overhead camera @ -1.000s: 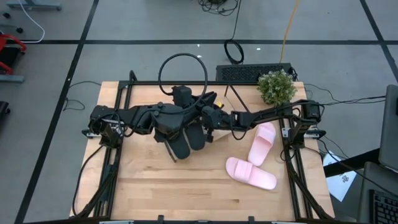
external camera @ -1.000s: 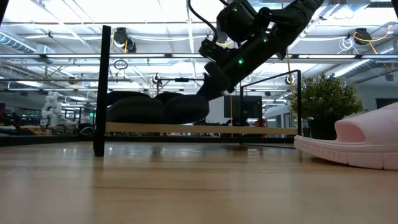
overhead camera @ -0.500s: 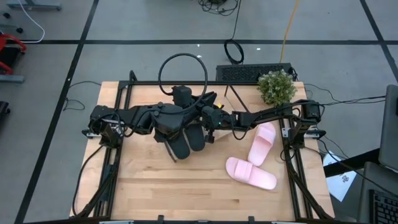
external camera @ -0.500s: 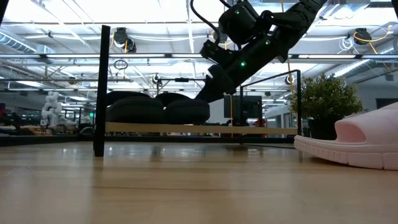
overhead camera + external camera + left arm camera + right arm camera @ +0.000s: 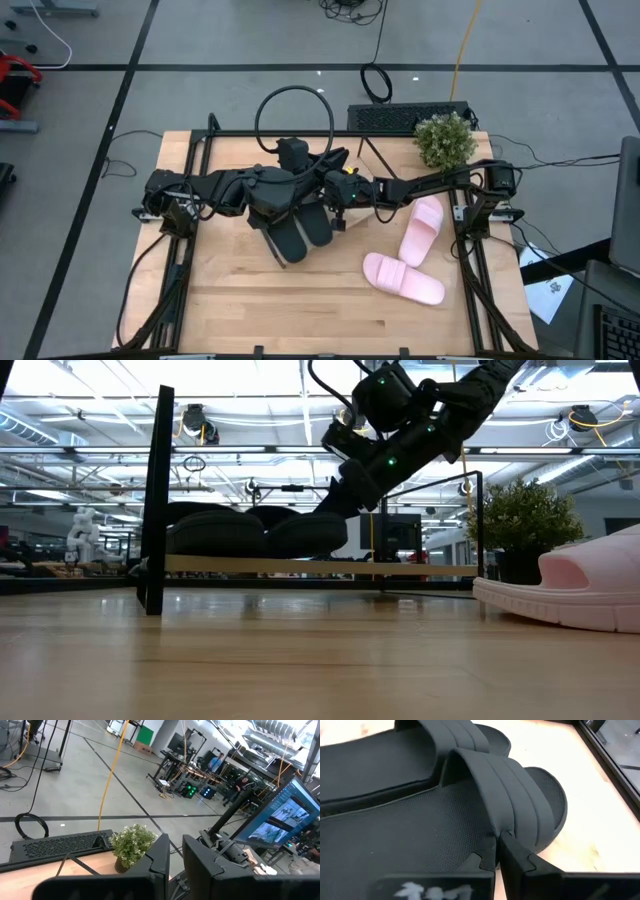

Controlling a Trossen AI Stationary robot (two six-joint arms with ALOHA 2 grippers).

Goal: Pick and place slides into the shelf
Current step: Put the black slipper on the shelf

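Right wrist view: ribbed matte-black slides (image 5: 470,805)

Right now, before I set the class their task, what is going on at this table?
Two black slides lie side by side on the shelf. The right gripper, shut, is at the strap of one of them. The left gripper is held much higher, pointing away from the slides, fingers close together and, as far as the views show, holding nothing. Two pink slides wait on the tabletop beside the right arm, near a potted plant.
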